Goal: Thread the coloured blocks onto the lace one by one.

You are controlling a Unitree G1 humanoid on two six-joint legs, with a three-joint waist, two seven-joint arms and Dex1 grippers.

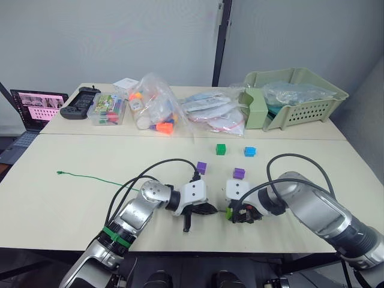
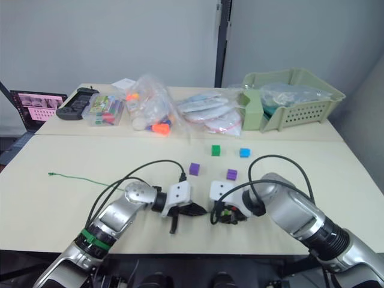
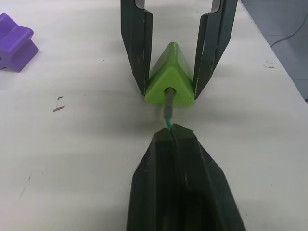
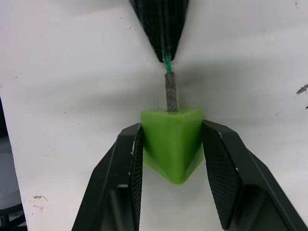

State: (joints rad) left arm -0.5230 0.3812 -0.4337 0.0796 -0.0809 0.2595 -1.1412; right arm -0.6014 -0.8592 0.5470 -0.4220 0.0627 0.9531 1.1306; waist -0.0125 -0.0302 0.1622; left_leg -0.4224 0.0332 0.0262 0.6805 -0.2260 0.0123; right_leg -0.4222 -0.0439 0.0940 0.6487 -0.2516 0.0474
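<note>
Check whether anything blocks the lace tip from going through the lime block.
Nothing visible does. The lace's grey tip, pinched in the left gripper, already sits in the hole of the lime green block, which the right gripper holds.

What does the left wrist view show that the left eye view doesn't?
Left wrist view: the lace's grey tip entering the hole of the lime block, a triangular prism clamped by the right gripper.

Left eye view: the lace trailing away to its knot, the dark green block, the blue block, bags and basket.

Both: left gripper shut on the lace, a purple block.
</note>
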